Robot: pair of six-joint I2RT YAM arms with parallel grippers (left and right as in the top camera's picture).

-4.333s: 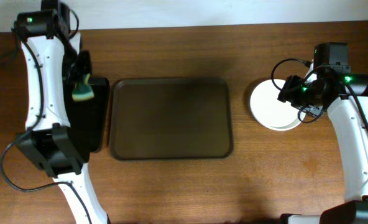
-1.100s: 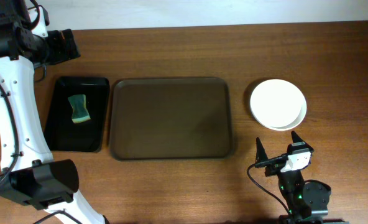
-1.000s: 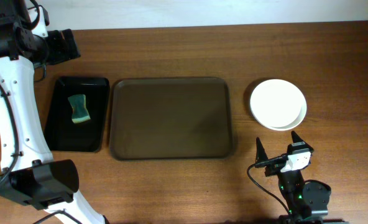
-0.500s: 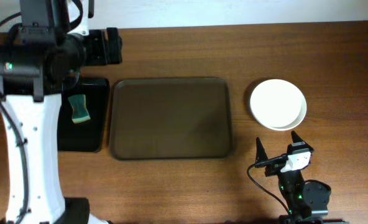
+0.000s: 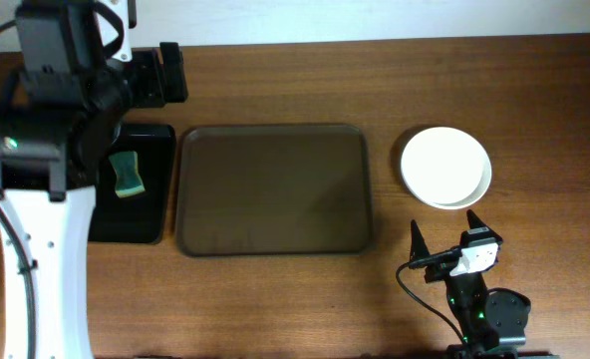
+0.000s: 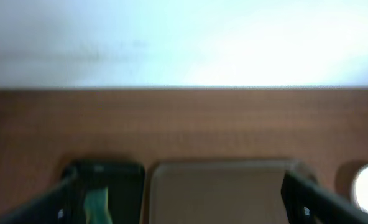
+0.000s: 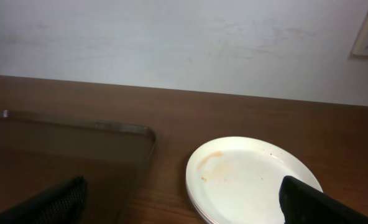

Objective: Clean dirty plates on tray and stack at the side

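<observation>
The plates (image 5: 446, 167) lie stacked on the table to the right of the dark brown tray (image 5: 275, 189), which has nothing on it. In the right wrist view the top plate (image 7: 258, 180) is white with a thin orange smear near its left edge. My right gripper (image 5: 446, 242) sits low near the front edge, just in front of the stack, open and holding nothing (image 7: 183, 186). My left gripper (image 5: 165, 72) is raised over the back left corner, open and holding nothing (image 6: 178, 186). The left wrist view is blurred.
A glossy black tray (image 5: 126, 184) left of the brown tray holds a green sponge (image 5: 128, 173). The left arm's white link (image 5: 41, 229) hangs over the table's left side. A white wall runs behind the back edge.
The left arm has moved from over the black tray toward the back edge and risen toward the camera, now covering part of the black tray. The right arm has moved from over the plates to in front of them, and the plates have not moved.
</observation>
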